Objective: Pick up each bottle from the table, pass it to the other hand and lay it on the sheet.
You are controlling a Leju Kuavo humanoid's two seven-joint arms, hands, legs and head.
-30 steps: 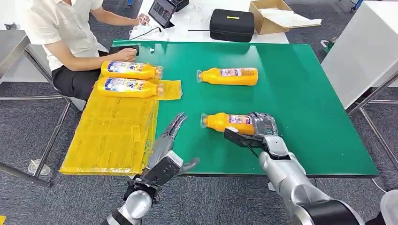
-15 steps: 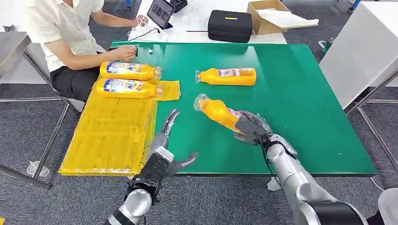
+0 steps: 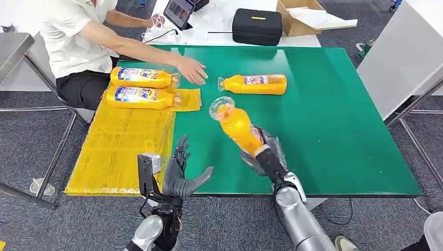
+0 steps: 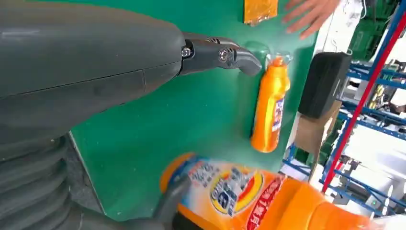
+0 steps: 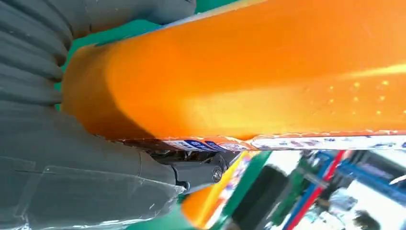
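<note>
The robot's right hand (image 3: 264,154) is gripping an orange bottle (image 3: 237,125) by its lower body and holding it tilted above the green bench (image 3: 339,120), clear cap (image 3: 219,107) pointing up and away from the robot; the left hand (image 3: 180,175) is standing open beside it over the bench's near edge, fingers spread and holding nothing. A second orange bottle (image 3: 254,84) is lying on its side on the bare bench beyond the raised one; two more labelled bottles (image 3: 142,77) (image 3: 142,97) are lying side by side on the far end of the yellow sheet (image 3: 123,146), which is hanging over the bench's left edge. A seated person's hand (image 3: 192,69) is reaching across the bench, hovering between the sheet's bottles and the lone one; a black case (image 3: 257,26) and an open cardboard box (image 3: 308,18) are sitting on a white table behind.
</note>
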